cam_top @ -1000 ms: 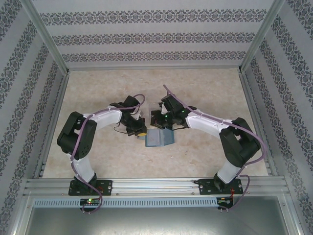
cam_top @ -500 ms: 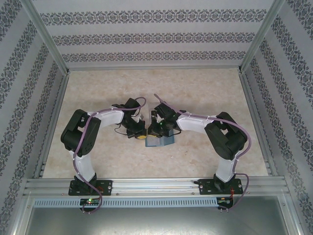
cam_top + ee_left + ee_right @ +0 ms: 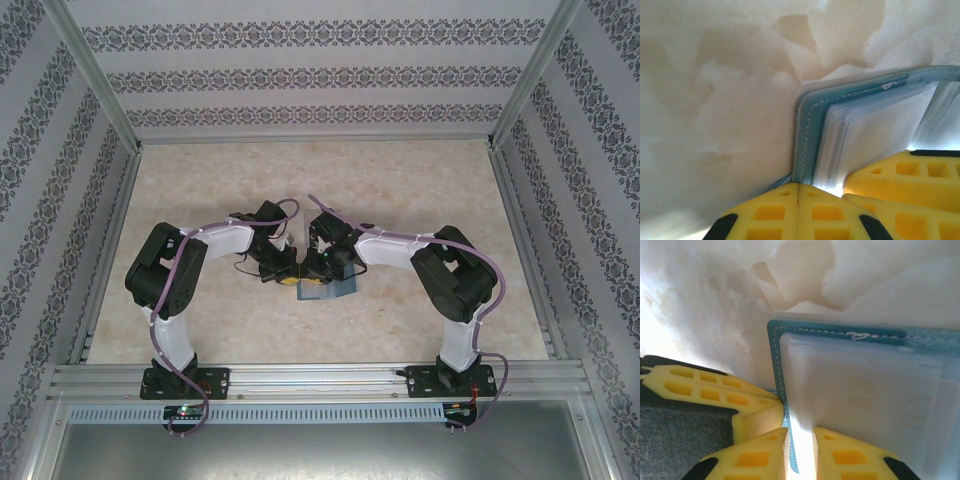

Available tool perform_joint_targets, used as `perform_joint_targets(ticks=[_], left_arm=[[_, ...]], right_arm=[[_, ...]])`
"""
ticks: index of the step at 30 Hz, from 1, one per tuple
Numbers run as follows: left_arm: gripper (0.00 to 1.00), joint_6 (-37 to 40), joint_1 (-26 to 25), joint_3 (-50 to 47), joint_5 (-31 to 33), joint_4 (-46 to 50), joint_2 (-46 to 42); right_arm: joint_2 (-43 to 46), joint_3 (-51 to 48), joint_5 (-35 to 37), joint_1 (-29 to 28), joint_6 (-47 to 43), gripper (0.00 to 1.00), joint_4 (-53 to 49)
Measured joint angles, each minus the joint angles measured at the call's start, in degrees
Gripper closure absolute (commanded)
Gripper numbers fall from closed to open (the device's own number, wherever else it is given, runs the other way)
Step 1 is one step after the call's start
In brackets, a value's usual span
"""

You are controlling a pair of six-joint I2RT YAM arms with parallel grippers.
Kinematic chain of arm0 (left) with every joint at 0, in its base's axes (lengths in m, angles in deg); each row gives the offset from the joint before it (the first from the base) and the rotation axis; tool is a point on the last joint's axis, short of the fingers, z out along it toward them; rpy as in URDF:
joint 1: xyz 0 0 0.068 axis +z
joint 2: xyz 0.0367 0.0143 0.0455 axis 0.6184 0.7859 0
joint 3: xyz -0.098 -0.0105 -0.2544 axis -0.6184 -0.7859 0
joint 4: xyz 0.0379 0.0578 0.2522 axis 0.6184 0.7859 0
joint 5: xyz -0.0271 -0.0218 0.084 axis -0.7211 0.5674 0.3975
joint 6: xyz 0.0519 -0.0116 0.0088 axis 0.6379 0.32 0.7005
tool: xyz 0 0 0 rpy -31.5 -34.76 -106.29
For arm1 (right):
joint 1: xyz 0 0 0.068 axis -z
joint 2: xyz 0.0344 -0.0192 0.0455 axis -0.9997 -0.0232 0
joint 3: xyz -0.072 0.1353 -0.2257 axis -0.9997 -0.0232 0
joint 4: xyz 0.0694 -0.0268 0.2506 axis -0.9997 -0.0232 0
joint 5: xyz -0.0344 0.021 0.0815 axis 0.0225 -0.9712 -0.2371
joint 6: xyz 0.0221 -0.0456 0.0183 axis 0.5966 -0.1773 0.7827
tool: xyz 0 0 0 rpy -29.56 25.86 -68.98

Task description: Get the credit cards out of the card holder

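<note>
card holder (image 3: pixel 802 140) edge clamped in left jaws, right jaws slightly apart astride its edge

Back and side walls (image 3: pixel 320 75): white wallpaper, dark floral bands. Tabletop (image 3: pixel 200 330): beige marbled, matte. Aluminium frame posts (image 3: pixel 95 70) at corners, slotted rail (image 3: pixel 320 378) along near edge, grey metal sheet (image 3: pixel 320 450) below. Even diffuse light.
</note>
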Motion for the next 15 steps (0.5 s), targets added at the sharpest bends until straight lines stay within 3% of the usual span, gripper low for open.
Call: perform_joint_targets(ticks=[15], left_arm=[[1.0,0.35,0.0,0.0,0.0,0.0,0.0]], right_arm=[[-1.57,7.52,9.77,-2.36,-5.95,0.68,-14.56]])
